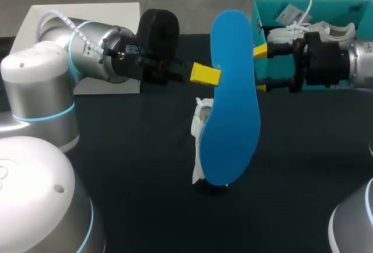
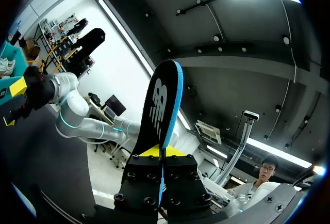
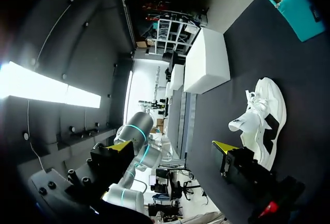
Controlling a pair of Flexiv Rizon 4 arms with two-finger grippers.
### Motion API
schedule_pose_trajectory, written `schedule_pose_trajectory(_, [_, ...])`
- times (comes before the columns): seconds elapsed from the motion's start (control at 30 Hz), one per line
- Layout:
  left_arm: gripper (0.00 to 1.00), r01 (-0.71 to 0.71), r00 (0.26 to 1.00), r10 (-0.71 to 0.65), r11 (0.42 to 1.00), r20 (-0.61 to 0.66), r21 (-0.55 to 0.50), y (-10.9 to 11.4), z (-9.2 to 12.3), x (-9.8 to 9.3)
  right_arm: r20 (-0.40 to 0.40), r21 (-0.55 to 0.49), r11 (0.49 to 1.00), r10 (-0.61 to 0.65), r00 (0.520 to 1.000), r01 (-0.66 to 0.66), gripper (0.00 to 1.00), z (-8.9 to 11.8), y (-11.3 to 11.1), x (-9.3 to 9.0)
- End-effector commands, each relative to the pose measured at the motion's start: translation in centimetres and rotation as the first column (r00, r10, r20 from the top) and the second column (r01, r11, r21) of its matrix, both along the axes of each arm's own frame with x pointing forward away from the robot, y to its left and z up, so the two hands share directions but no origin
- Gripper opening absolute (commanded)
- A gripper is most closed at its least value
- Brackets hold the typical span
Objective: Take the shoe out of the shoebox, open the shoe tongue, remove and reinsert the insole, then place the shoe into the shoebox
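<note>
The left pincer (image 1: 205, 73) grips the long blue foam insole (image 1: 233, 95) and holds it up on end over the black bench (image 1: 134, 177). The insole's dark back has a white logo (image 2: 157, 100). The insole hides most of the white lace-up shoe (image 3: 260, 121) lying on the bench. The right pincer (image 1: 260, 66) has its fingers spread wide, holding nothing, beside the teal cardboard shoebox (image 1: 265, 14). Another white shoe (image 1: 326, 30) sits in the shoebox

My left arm (image 1: 93, 49) comes in level from the left of the insole (image 1: 233, 95). My left gripper (image 1: 205, 74) is clamped on its upper part, holding it on end. My right gripper (image 1: 260, 67) hangs just right of the insole, fingers spread wide (wrist level too).
</note>
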State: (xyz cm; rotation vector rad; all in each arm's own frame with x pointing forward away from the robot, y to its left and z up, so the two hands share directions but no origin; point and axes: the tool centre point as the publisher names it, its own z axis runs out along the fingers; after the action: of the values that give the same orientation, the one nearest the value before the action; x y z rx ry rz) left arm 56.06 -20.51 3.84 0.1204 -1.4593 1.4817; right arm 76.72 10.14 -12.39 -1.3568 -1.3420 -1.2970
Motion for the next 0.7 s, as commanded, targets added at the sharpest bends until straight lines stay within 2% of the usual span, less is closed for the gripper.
schedule_pose_trajectory(0.03, [0.0,-0.001,1.0,0.001,1.0,0.0,0.0,-0.04,0.0,-0.05,0.006,0.037,0.999,0.011,1.0,-0.012,1.0,0.42,0.27,0.23])
schedule_pose_trajectory(0.2, [0.0,-0.001,1.0,0.001,1.0,0.0,0.0,-0.04,0.0,-0.05,0.04,0.062,0.998,-0.008,0.999,0.006,1.0,1.06,0.53,0.48])
schedule_pose_trajectory(0.6, [0.0,-0.001,1.0,0.001,1.0,0.0,0.0,-0.04,0.0,-0.05,0.04,0.062,0.998,-0.008,0.999,0.006,1.0,1.06,0.53,0.48])
schedule_pose_trajectory(0.7, [0.0,-0.025,0.978,0.032,0.999,0.204,-0.038,-0.01,-0.6,0.92,0.04,0.062,0.998,-0.008,0.999,0.006,1.0,1.06,0.53,0.48])
